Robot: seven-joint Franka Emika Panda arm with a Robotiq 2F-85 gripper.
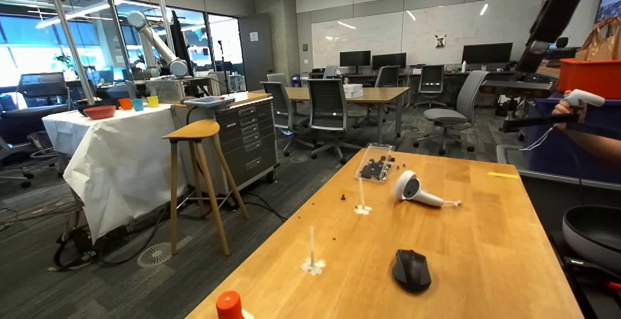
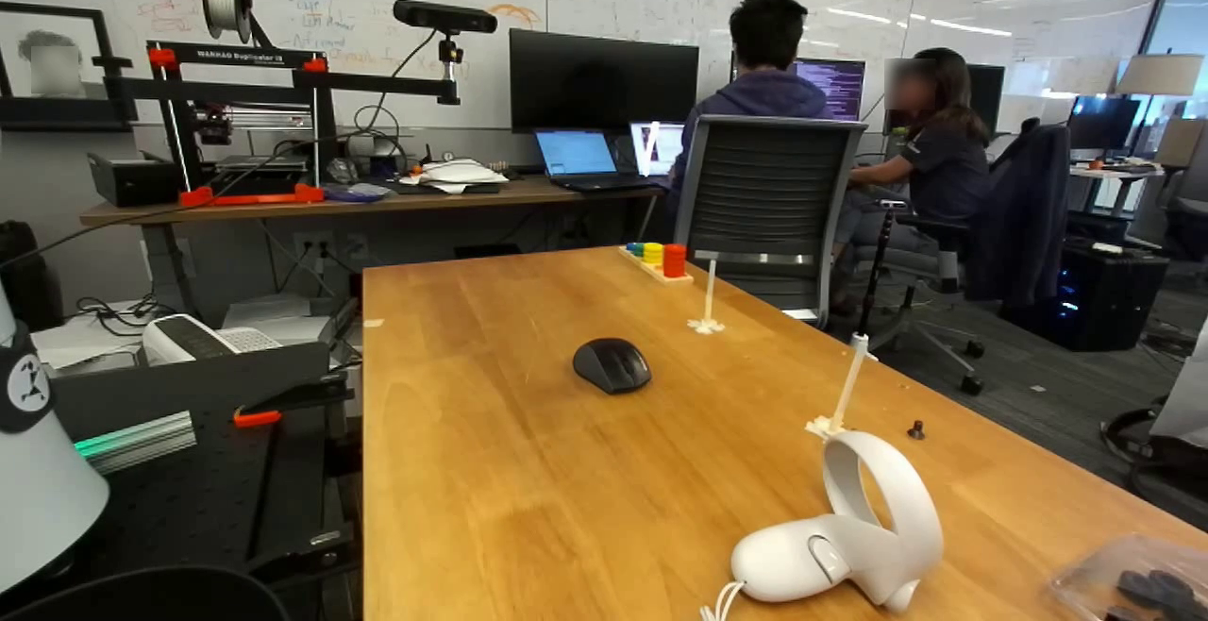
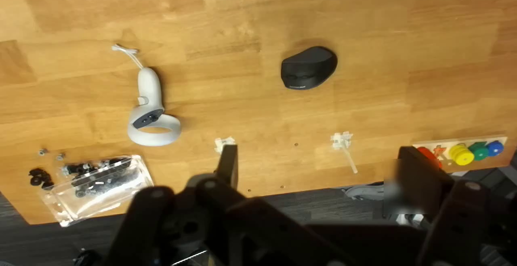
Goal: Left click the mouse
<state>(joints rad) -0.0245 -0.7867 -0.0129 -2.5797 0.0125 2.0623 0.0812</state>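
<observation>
While the gripper (image 3: 319, 155) is spread and unloaded, the mouse (image 3: 309, 68) is positioned on the tabletop (image 3: 242, 104), beyond the fingertips (image 3: 230, 161) in the wrist view, its long axis roughly along their gap.

black mouse (image 1: 411, 271), domed, matte, right side up on wooden table (image 1: 485, 251)

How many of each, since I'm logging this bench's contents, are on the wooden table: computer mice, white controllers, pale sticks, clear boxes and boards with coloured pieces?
Computer mouse: 1
White controller: 1
Pale sticks: 2
Clear box: 1
Board with coloured pieces: 1
Total: 6
</observation>
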